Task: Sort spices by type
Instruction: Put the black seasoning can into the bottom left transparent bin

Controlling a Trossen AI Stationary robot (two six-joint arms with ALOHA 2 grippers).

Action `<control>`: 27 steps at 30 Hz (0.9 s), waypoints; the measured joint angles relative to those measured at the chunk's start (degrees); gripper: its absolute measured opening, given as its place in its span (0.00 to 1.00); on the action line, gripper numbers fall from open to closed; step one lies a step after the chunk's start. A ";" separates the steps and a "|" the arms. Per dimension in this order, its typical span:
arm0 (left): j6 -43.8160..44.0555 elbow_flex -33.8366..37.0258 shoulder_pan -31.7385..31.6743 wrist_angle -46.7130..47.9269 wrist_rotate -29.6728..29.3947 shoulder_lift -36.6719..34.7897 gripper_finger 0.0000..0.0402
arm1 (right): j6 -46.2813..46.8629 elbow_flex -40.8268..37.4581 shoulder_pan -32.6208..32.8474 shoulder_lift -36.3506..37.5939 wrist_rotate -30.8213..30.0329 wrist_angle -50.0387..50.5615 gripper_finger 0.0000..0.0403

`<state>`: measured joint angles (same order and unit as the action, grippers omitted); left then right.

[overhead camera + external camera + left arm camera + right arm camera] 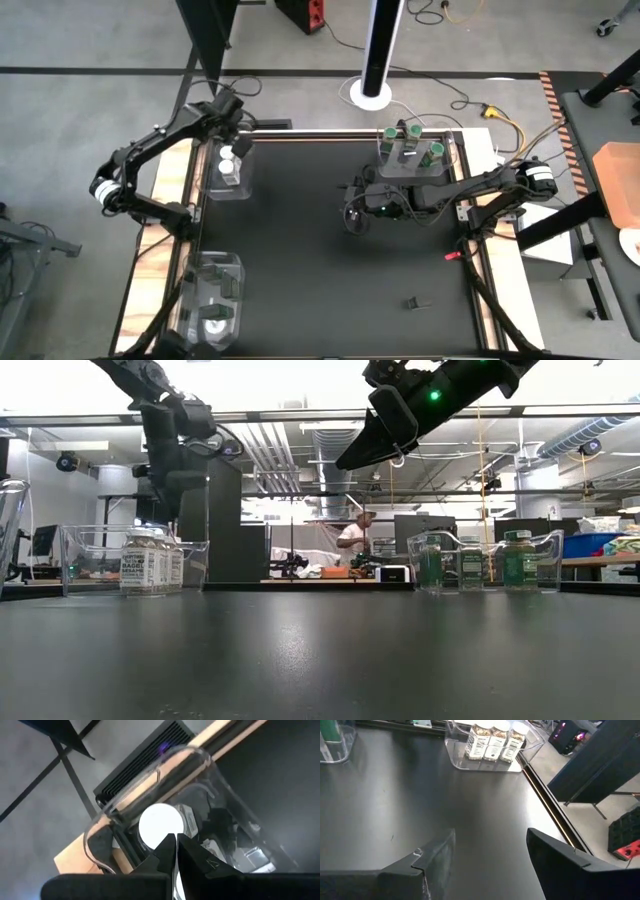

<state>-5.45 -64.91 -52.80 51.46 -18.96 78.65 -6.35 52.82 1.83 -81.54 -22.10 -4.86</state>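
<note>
The spice jars look small, light and rigid, with smooth slippery sides, so they are probably best pinched across the body just under the lid: the white-lidded jars [493, 740] stand in the left tray [246, 175], the green-lidded jars [411, 141] in the right tray [381, 168]. The left gripper [176, 851] hovers pinched shut above its tray, while the right gripper [490, 860] hangs spread and empty over the black table [300, 280].

Grey floor [90, 40], exposed ceiling pipes [300, 445], perhaps distant workbenches [330, 572].
</note>
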 joint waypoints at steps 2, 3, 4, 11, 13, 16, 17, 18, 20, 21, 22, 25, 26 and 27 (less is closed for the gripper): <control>0.17 -0.75 0.73 -0.02 0.00 -0.19 0.00 | 0.38 0.00 0.00 0.00 -0.60 0.38 0.59; 0.22 -1.06 1.30 0.00 0.00 -0.44 0.00 | 0.37 0.00 -0.02 0.00 -0.78 0.39 0.58; 0.38 -1.36 2.10 0.05 0.00 -0.82 0.00 | 0.33 0.00 -0.10 0.00 -0.92 0.37 0.57; 4.86 -2.53 14.36 -2.95 0.13 -6.57 0.00 | -4.22 -0.72 -0.36 0.12 8.86 -4.22 0.50; 6.24 -1.87 20.80 -5.50 0.39 -9.43 0.00 | -5.59 -2.32 0.11 0.97 10.73 -7.44 0.48; 7.94 -0.50 33.28 -10.55 0.38 -13.79 0.00 | -8.09 -6.79 1.37 3.57 10.57 -15.80 0.44; 8.42 0.01 38.00 -12.76 0.12 -15.11 0.00 | -8.53 -8.45 1.77 4.63 10.56 -18.68 0.42; 8.70 0.62 42.64 -15.28 -0.82 -16.25 0.00 | -9.07 -10.17 2.21 5.75 10.57 -21.00 0.41; 8.55 1.93 52.33 -19.58 -4.57 -17.90 0.00 | -9.80 -13.62 3.10 7.91 10.57 -24.01 0.38; 7.97 2.62 56.96 -21.48 -7.07 -18.54 0.00 | -9.98 -15.06 3.52 8.85 10.57 -25.45 0.36; 7.45 3.24 61.51 -22.62 -9.88 -18.84 0.00 | -10.01 -16.46 3.90 9.77 10.57 -26.72 0.35; 6.70 4.58 73.66 -25.54 -20.06 -19.16 0.00 | -10.17 -19.34 4.83 12.19 10.58 -30.06 0.31; 6.91 4.83 77.19 -26.23 -23.88 -18.95 0.00 | -10.27 -19.88 5.04 13.03 10.57 -30.52 0.29; 7.37 5.00 80.17 -26.63 -27.53 -18.72 0.00 | -10.48 -20.40 5.29 14.06 10.56 -30.31 0.28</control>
<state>1.92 -59.91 27.37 24.82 -46.48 59.93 -16.82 32.42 7.12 -67.48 -11.53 -35.17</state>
